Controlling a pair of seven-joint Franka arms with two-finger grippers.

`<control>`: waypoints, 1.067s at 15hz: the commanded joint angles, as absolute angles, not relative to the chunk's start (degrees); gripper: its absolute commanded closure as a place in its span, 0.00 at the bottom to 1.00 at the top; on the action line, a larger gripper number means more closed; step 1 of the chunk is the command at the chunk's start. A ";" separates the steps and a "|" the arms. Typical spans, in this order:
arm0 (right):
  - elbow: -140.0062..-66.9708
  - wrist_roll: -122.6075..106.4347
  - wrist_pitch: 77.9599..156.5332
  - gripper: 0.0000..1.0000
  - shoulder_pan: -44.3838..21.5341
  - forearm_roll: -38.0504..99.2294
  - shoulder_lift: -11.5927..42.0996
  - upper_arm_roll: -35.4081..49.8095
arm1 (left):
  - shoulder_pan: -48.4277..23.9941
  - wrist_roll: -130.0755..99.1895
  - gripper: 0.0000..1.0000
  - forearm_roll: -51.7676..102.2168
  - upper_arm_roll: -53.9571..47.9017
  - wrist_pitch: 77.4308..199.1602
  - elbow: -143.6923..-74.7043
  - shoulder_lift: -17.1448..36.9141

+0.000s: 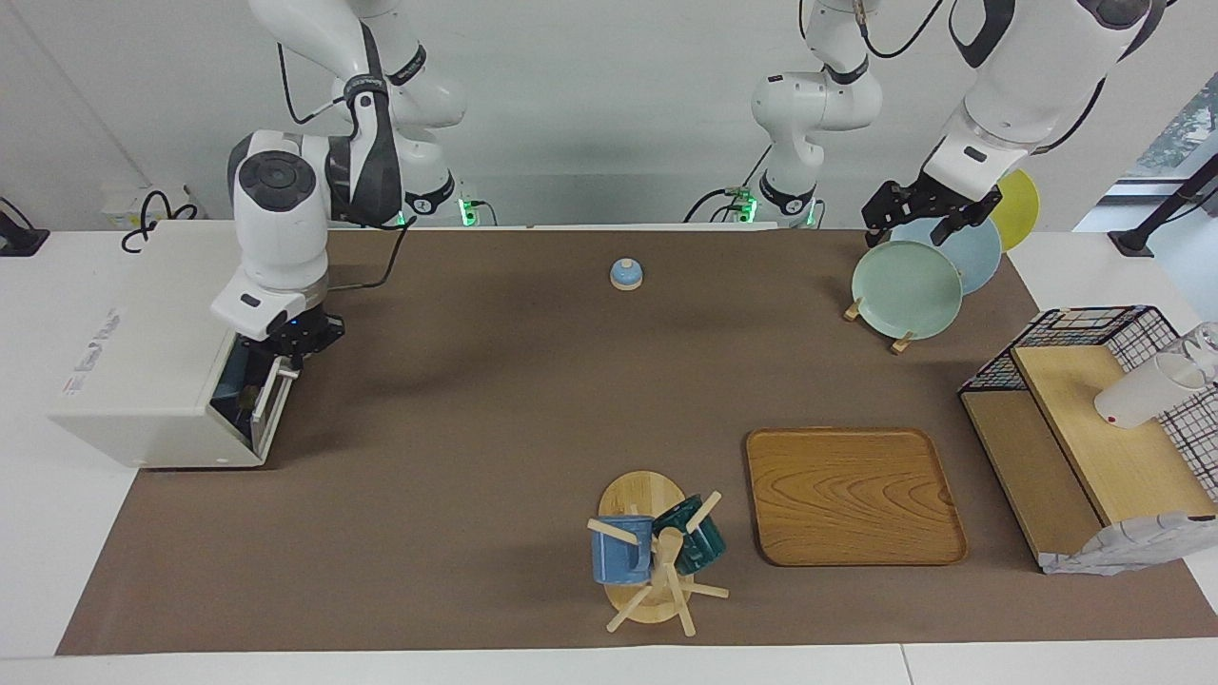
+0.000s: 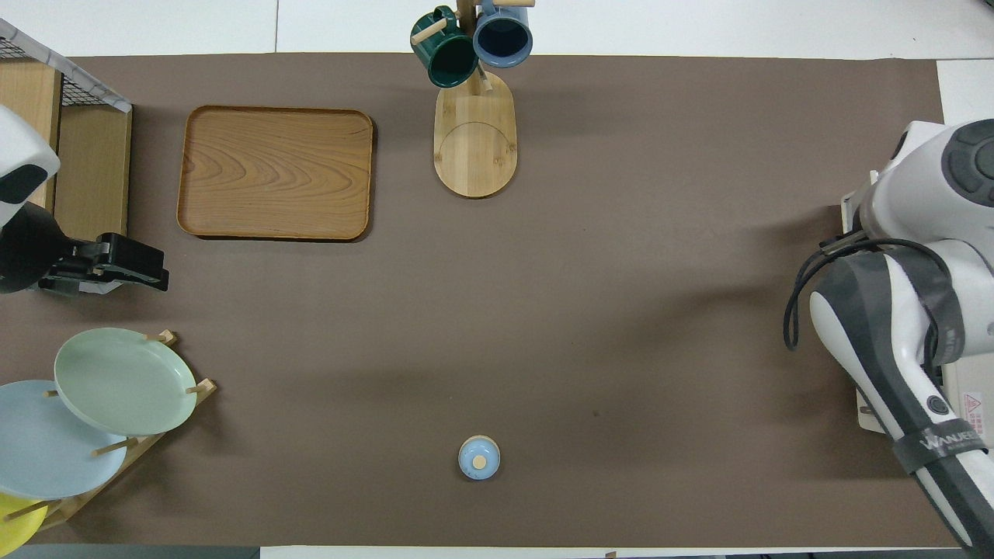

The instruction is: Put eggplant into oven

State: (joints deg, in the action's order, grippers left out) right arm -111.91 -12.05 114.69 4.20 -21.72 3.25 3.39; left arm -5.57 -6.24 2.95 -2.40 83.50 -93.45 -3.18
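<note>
The right gripper sits at the top edge of the oven door, fingertips pinched together, and the door stands nearly upright with only a narrow gap showing at the oven's mouth. Through that gap, a sliver of a blue plate and a dark shape beside it that looks like the eggplant (too little shows to be sure of its outline) lie inside the oven, at the right arm's end of the table. From overhead the right arm covers most of the oven. Over at the left arm's end, the left gripper hangs beside the plate rack with its jaws spread wide, holding nothing; the rack carries 3 plates, the green plate at the front, a pale blue one and a yellow one. A small blue lidded jar stands alone, close to the robots. A wooden tray lies beside the mug tree, which holds 2 mugs, and a wire shelf stands at the table's edge.
</note>
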 commanded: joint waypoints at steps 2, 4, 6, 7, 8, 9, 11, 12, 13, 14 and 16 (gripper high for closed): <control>-107.42 -14.94 107.26 1.00 5.10 -18.20 1.68 3.34 | -5.71 -5.98 0.00 1.85 -2.11 82.53 -92.72 -3.25; -102.42 -14.94 101.54 1.00 4.31 -16.97 1.58 3.69 | -5.71 -5.98 0.00 1.85 -2.11 82.53 -92.72 -3.25; -98.80 -14.94 97.93 1.00 2.73 -14.77 1.50 3.69 | -5.80 -5.98 0.00 1.85 -2.11 82.53 -92.72 -3.25; -98.35 -14.94 96.78 1.00 2.64 -14.68 1.23 3.69 | -5.71 -5.98 0.00 1.85 -2.11 82.53 -92.72 -3.25; -98.18 -14.94 96.25 1.00 2.64 -14.24 0.71 3.87 | -5.80 -5.98 0.00 1.85 -2.11 82.53 -92.72 -3.25; -97.04 -14.85 95.20 1.00 2.64 -12.32 0.44 5.17 | -5.71 -5.98 0.00 1.85 -2.02 82.53 -92.72 -3.25; -93.62 -14.15 91.42 1.00 2.55 -10.38 0.96 6.23 | -5.71 -5.98 0.00 1.85 -2.02 82.53 -92.72 -3.25; -92.91 -13.72 90.80 1.00 2.55 -10.37 1.14 7.28 | -5.71 -5.98 0.00 1.85 -2.11 82.53 -92.72 -3.25; -92.90 -13.54 90.70 1.00 2.55 -10.20 1.06 7.64 | -5.71 -5.98 0.00 1.85 -2.11 82.53 -92.72 -3.25; -92.99 -13.27 89.92 0.92 2.64 -9.41 0.88 7.65 | -5.71 -5.98 0.00 1.85 -2.11 82.53 -92.72 -3.25; -93.16 -12.49 88.07 0.75 3.42 -6.08 0.79 7.30 | -5.71 -5.98 0.00 1.85 -2.11 82.53 -92.72 -3.25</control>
